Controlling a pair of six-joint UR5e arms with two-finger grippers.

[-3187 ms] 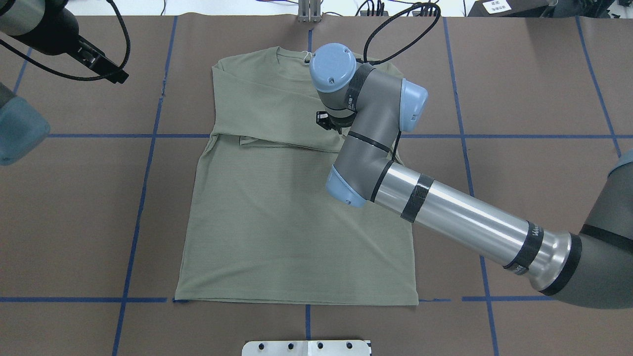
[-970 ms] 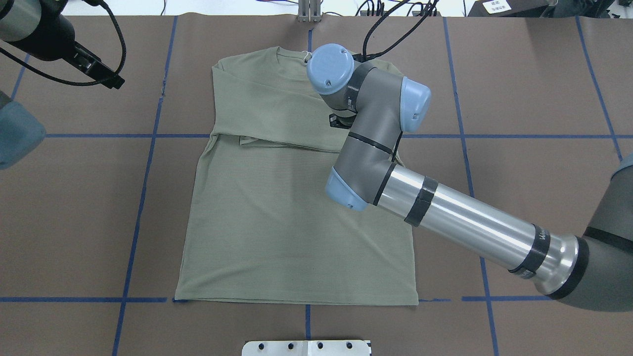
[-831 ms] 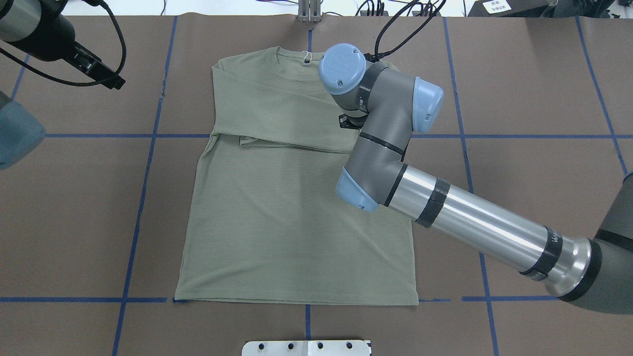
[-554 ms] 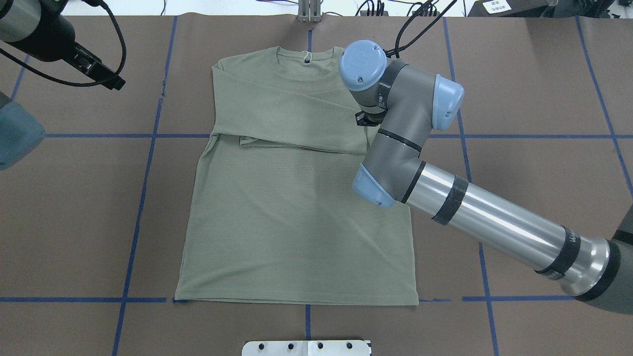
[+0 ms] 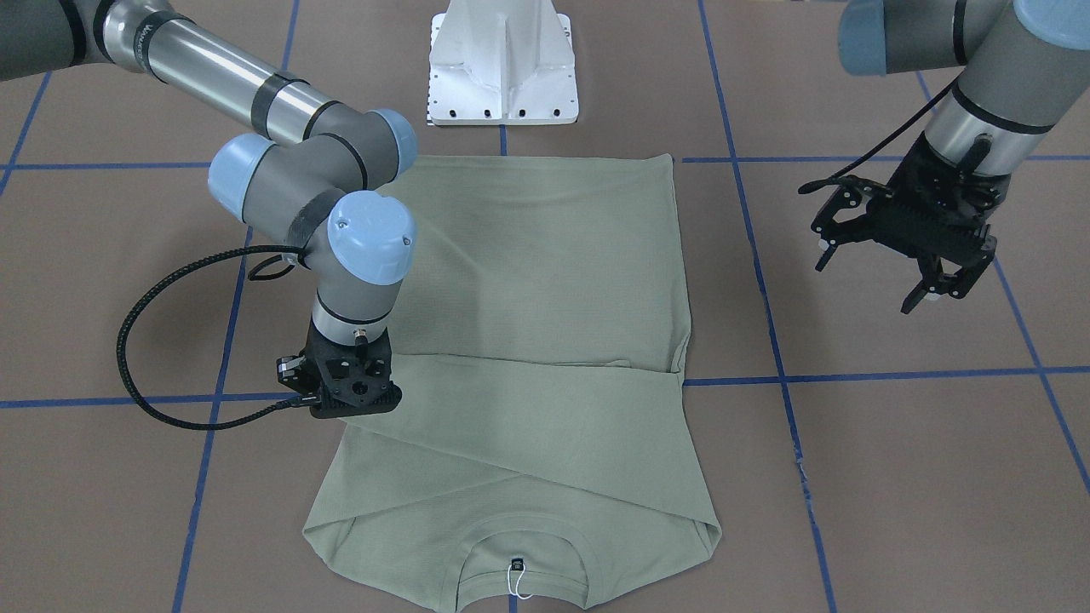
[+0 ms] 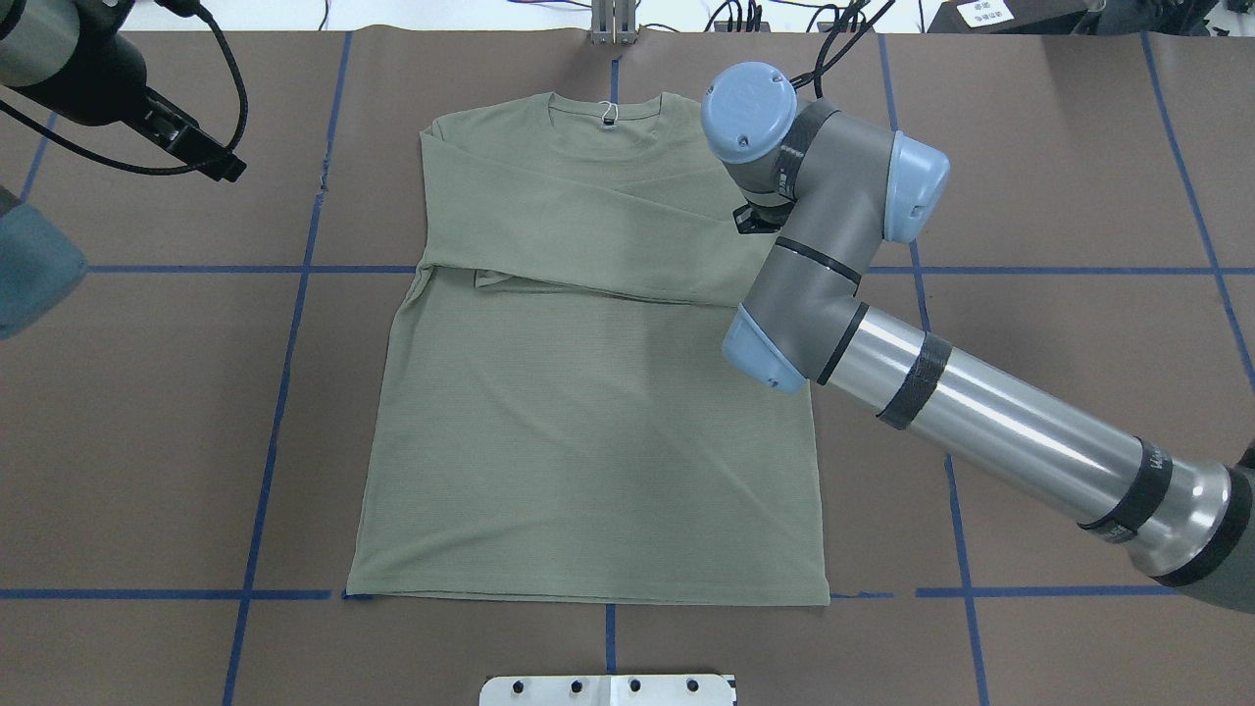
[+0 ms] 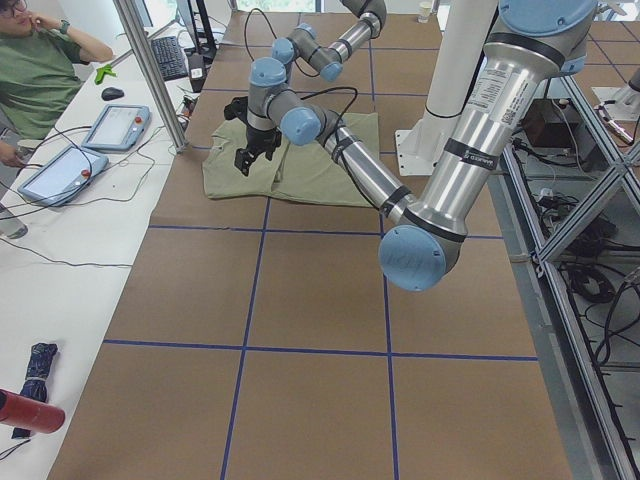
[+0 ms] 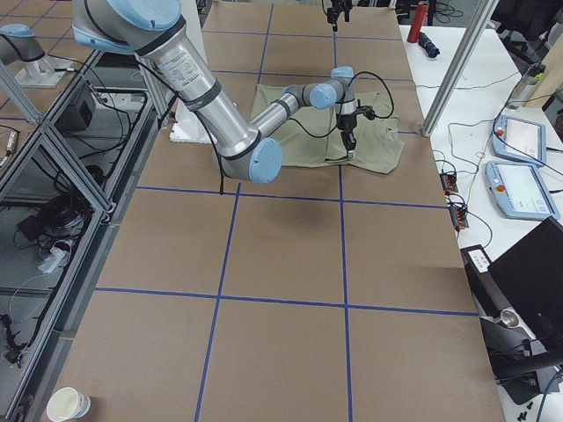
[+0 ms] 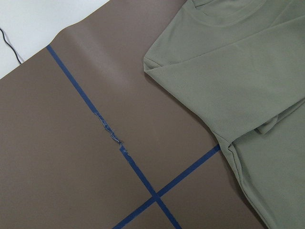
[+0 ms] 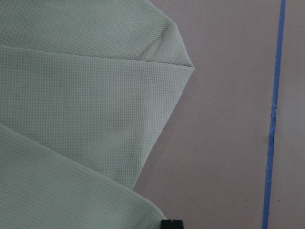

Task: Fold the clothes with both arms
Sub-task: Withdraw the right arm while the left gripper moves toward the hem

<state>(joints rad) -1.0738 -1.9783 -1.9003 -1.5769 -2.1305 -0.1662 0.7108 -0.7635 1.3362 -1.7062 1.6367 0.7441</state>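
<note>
From the front, the shirt (image 5: 545, 281) lies flat on the brown table (image 5: 894, 477), with its sleeves folded across the chest. The left gripper (image 5: 870, 277) hangs over bare table, fingers wide apart. The right gripper (image 5: 347, 393) sits low at the shirt's side edge — fingers together. From overhead, the right arm (image 6: 980, 422) hides most of that gripper.

- You see the shirt (image 6: 588, 441) in pale sage green all over, with a fine grid in its knit; its neck tag (image 5: 516, 563) is black with a white loop.
- Your table (image 6: 1059, 176) is brown, crossed by blue tape lines (image 6: 282, 392).
- The right arm (image 6: 1000, 431) and left arm (image 5: 979, 94) are grey and silver, with light-blue caps and black jaws.
- The pedestal base (image 5: 502, 68) is white.
</note>
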